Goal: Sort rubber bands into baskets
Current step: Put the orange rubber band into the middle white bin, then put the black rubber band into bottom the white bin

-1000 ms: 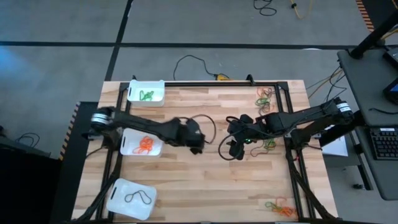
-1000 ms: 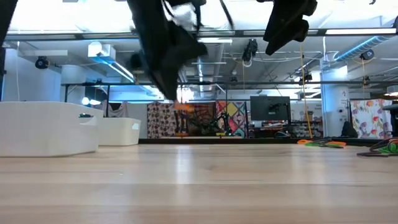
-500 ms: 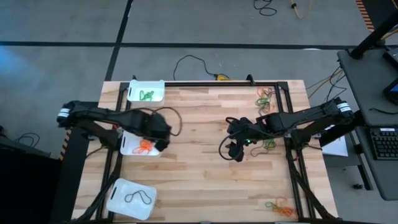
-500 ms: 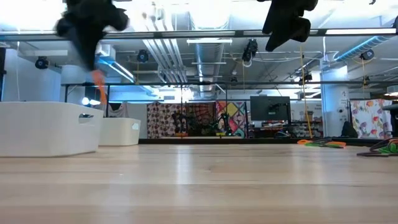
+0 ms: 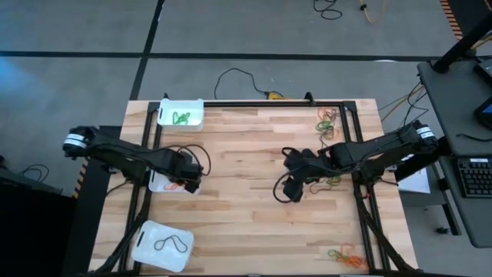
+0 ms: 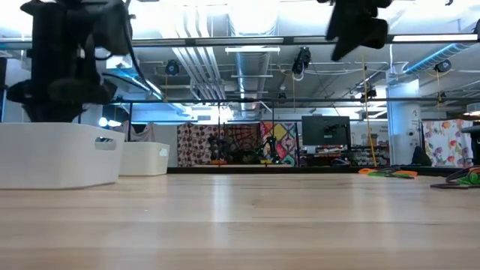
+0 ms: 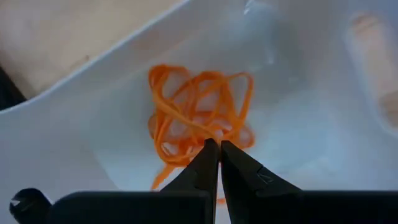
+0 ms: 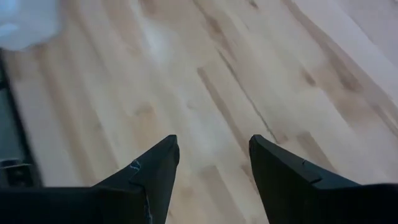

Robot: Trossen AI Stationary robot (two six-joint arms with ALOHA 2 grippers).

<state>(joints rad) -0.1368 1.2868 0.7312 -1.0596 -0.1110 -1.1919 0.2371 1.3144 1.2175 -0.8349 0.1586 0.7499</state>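
Three white baskets stand along the table's left side. The far one (image 5: 181,113) holds green rubber bands, the middle one (image 5: 160,181) orange ones (image 7: 199,112), and the near one (image 5: 161,245) a black one. My left gripper (image 5: 189,183) points down into the middle basket, shut just above the orange heap (image 5: 178,181). In the low view the basket wall (image 6: 56,154) hides its fingertips. My right gripper (image 5: 292,192) hangs open above bare wood right of the table's middle, with nothing between its fingers (image 8: 155,171). My left gripper pinches an orange strand (image 7: 215,137) between its two fingertips, coming from above and pointing down. The strand runs straight into the heap of orange bands on the basket floor. Where the held band ends and the heap begins, I cannot tell.
Loose orange, green and black bands lie in heaps at the far right (image 5: 329,119), at the right beside my right arm (image 5: 335,177) and at the near right corner (image 5: 346,256). A black frame (image 5: 357,192) borders the table. The wooden middle (image 5: 238,208) is bare.
My left gripper has swung from the table's middle toward the left edge with an orange band dangling below it, then sunk into the middle basket, staying shut. My right gripper has stayed in place and rolled slightly.
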